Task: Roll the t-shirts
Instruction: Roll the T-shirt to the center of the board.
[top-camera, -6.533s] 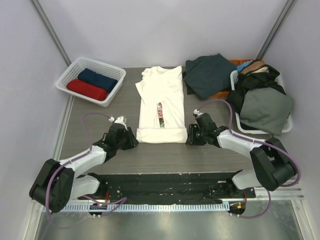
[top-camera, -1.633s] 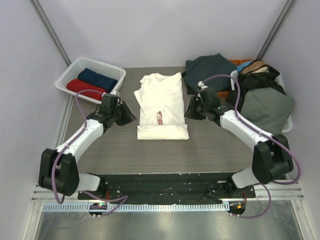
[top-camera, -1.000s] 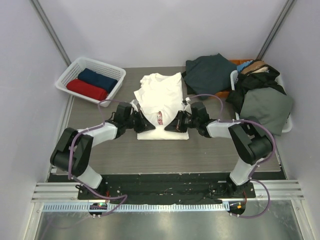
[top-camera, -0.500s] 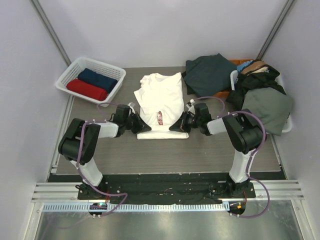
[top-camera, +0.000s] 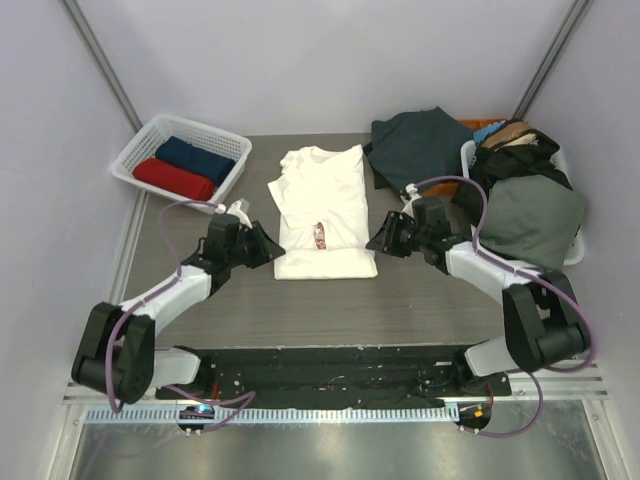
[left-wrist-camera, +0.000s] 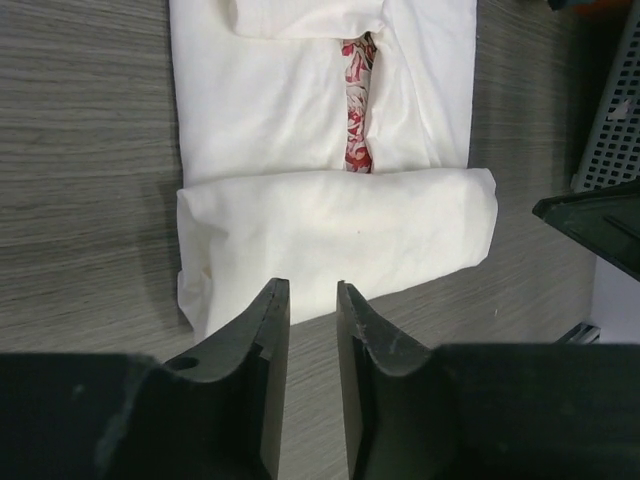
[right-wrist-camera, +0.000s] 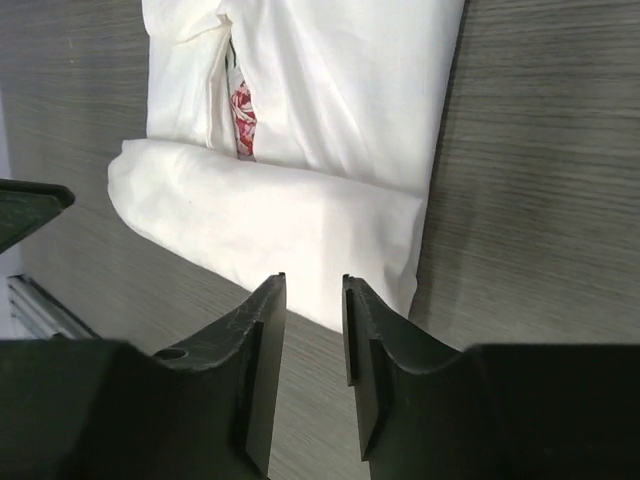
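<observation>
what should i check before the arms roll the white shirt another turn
1. Left gripper empty, jaws slightly apart: ok.
2. Right gripper empty, jaws slightly apart: ok.
3. Roll straight across the cream t-shirt: ok.
4. Folded sides closed over the rose print: not ok, print shows in a gap.
5. Either gripper touching the roll: no.
</observation>
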